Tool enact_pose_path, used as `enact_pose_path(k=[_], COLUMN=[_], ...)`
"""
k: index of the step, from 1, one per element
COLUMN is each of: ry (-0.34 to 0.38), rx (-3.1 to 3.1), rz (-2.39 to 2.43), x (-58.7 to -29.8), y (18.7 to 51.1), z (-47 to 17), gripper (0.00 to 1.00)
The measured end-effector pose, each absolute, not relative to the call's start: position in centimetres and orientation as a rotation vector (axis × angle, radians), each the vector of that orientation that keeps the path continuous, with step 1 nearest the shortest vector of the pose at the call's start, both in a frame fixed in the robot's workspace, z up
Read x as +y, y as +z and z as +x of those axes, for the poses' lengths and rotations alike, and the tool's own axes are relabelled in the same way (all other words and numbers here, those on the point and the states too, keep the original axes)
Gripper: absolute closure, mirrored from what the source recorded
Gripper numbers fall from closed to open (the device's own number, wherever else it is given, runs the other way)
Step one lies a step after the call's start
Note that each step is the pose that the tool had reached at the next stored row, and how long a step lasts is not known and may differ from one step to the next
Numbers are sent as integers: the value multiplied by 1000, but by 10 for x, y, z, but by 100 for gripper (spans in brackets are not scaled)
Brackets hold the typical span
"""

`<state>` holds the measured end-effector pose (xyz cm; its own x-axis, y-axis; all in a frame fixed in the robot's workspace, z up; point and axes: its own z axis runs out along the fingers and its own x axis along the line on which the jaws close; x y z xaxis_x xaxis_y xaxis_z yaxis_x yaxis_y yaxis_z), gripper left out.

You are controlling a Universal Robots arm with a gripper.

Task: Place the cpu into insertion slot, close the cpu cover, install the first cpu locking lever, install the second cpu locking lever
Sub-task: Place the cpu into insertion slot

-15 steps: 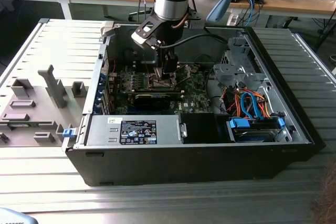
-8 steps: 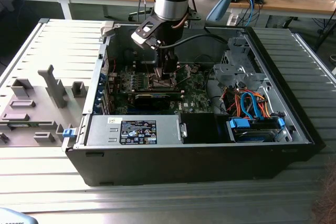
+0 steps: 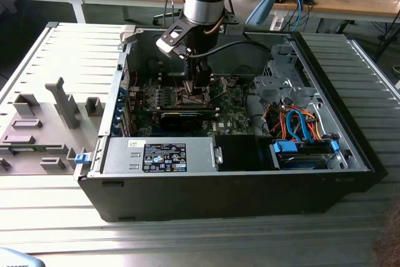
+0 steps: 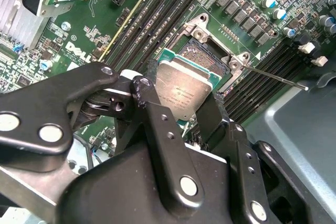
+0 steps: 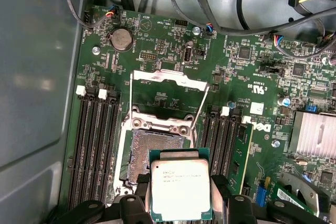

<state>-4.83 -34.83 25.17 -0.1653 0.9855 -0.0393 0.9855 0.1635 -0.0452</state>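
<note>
Pincer clamps cpu just above insertion slot.

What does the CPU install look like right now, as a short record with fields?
pincer: shut on the cpu, inside the computer case
cpu: gripped at two opposite edges, metal top up, overlapping one edge of the insertion slot, not seated
insertion slot: empty, dark centre exposed
cpu cover: swung open, clear of the slot
locking lever: unlatched, not holding the cover down
</note>
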Motion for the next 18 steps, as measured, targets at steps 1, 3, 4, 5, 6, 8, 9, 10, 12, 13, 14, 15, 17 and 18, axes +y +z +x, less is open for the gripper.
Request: enact_pose_path(k=[1, 3, 4, 5, 6, 8, 9, 10, 12, 13, 14, 15, 17, 18], ry=[-94, -94, -94, -94, -94, -94, -94, -94, -94, -94, -94, -94, -94, -94], rx=[2395, 2393, 2392, 2391, 2390, 2388, 2388, 2387, 2386, 2385, 2384, 2383, 2381, 2380], rz=[2030, 2033, 2033, 2035, 2035, 2038, 2039, 2040, 2041, 2042, 2043, 2045, 2047, 2048], x=[-348, -348, -348, -348, -348, -348, -348, -348, -348, -348, -348, -348, -348, -348], y=[252, 252, 251, 251, 251, 251, 251, 251, 251, 251, 251, 251, 250, 250], z=[-48, -48, -48, -48, -48, -48, -48, -48, -48, -48, -48, -48, -48, -48], gripper=[45, 45, 45, 45, 45, 45, 45, 45, 45, 45, 45, 45, 45, 45])
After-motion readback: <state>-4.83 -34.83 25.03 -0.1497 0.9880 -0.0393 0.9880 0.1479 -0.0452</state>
